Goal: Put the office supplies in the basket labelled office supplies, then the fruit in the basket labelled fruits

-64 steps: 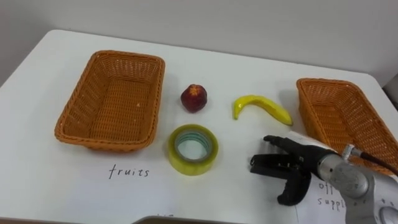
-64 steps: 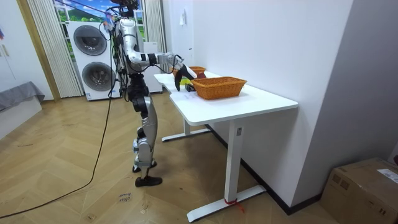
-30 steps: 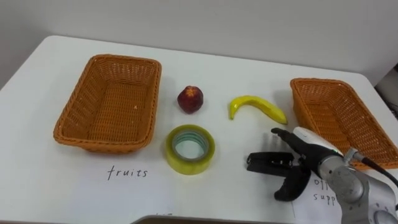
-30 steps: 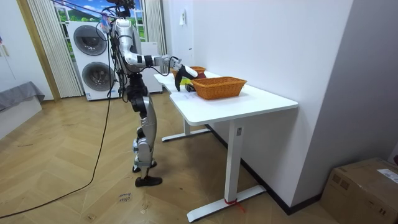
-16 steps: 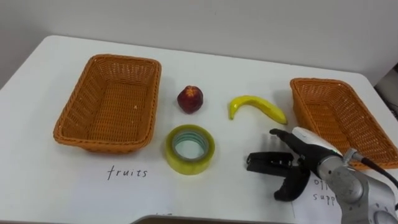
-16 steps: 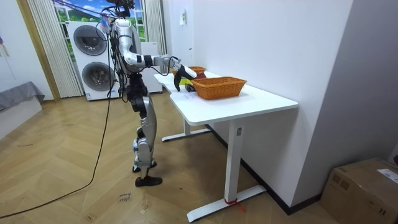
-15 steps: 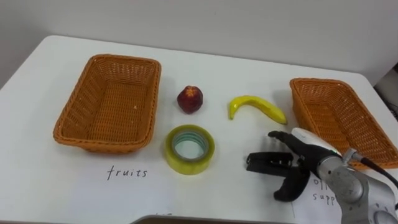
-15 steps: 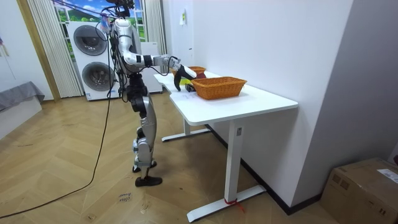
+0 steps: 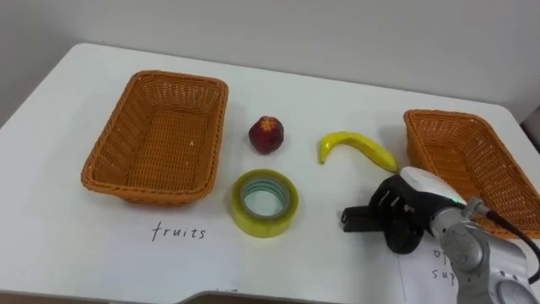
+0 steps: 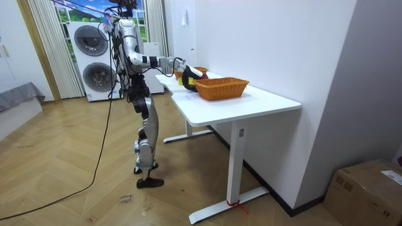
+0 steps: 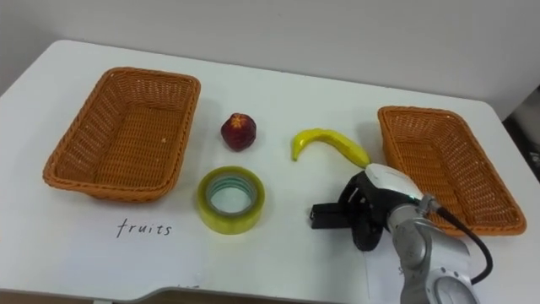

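A white tabletop [image 9: 337, 97] fills the eye views, matte and smooth, with handwritten paper labels along its near edge; in the room view the robot stands at the table's long side, right arm reaching over it.

The right hand [image 9: 403, 213] hovers low over the table near the right side; its pale back faces the camera, and it is half closed, though none of the loose items is in it.

The banana [image 9: 354, 145] lies just beyond that hand, apart from it; its long axis runs across the table, left to right, the curved stem end at the left and the far tip close to the right basket [image 9: 460, 165]. This arm is the nearer one; a reach forward probably meets the banana broadside.

The left basket [image 9: 164, 139] is well apart, across the table, and holds nothing; both are stiff orange wicker, rectangular with sloping walls.

A small round red fruit [image 9: 266, 134] sits between the left basket and the banana; a glossy yellowish tape roll [image 9: 253, 221] lies flat, hole up, left of the hand.
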Available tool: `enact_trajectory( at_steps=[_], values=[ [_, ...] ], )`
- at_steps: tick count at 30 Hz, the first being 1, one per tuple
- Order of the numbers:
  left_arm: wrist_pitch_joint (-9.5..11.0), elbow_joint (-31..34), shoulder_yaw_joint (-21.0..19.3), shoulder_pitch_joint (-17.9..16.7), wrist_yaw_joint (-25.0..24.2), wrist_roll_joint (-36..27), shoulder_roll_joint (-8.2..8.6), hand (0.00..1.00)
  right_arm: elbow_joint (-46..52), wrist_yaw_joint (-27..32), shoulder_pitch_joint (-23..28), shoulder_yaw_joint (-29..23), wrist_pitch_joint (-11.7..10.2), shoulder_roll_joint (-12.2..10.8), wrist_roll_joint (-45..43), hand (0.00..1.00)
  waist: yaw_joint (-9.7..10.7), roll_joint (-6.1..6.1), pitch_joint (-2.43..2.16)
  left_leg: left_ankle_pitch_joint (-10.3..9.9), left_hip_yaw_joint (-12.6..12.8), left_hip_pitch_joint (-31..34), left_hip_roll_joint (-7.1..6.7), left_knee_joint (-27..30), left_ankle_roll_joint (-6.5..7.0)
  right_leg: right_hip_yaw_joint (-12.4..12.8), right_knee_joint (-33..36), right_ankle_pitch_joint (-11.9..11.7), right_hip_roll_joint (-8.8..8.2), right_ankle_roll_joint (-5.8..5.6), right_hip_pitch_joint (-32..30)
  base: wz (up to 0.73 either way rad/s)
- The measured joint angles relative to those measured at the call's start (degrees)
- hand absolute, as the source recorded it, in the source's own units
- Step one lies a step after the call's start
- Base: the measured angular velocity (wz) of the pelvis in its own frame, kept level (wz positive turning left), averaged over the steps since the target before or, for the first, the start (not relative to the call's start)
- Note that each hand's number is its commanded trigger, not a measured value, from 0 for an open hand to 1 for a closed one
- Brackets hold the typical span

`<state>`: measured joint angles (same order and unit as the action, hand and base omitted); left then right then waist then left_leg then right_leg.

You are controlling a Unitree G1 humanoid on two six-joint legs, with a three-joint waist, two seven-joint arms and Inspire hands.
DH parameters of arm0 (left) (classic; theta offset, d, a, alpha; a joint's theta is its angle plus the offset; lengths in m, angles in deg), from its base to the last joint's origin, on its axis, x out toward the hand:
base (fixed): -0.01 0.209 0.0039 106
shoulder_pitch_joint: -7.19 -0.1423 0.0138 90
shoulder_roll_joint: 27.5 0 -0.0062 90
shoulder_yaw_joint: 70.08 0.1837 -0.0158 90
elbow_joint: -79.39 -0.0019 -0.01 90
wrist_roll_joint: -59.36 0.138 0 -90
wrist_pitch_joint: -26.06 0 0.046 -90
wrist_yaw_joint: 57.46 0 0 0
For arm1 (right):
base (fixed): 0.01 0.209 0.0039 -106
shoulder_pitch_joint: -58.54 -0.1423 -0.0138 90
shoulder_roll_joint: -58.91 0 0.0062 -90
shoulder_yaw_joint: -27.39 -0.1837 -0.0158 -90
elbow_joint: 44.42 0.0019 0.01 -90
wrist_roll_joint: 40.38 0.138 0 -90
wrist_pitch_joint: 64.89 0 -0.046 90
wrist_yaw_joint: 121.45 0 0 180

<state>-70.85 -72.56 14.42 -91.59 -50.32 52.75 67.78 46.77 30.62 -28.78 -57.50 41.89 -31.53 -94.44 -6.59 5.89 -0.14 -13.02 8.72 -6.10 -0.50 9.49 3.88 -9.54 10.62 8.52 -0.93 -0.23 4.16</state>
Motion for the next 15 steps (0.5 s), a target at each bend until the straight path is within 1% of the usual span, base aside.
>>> enact_trajectory(
  at_steps=[9, 15],
  values=[
    [0.0, 0.0, 0.0, 0.1, 0.1, 0.0, 0.00, 0.00, -0.1, 0.4, 0.3, 0.0, -0.1, -0.1, 0.2, 1.00, -0.1, -0.08, -0.01, 0.0, 0.0, 0.0, 0.02, 0.1, -0.01, 0.0, 0.0, 0.0, 0.00, 0.00, -0.1, 0.00],
    [0.0, -0.1, 0.0, 0.1, 0.1, -0.1, 0.00, 0.00, -0.9, 1.4, 0.2, -0.1, -0.7, 0.2, 2.2, 1.00, -0.1, -0.06, -0.01, 0.0, 0.0, -0.2, 0.01, 0.1, -0.01, 0.0, 0.0, 0.0, 0.00, 0.00, -0.1, 0.00]
  ],
)
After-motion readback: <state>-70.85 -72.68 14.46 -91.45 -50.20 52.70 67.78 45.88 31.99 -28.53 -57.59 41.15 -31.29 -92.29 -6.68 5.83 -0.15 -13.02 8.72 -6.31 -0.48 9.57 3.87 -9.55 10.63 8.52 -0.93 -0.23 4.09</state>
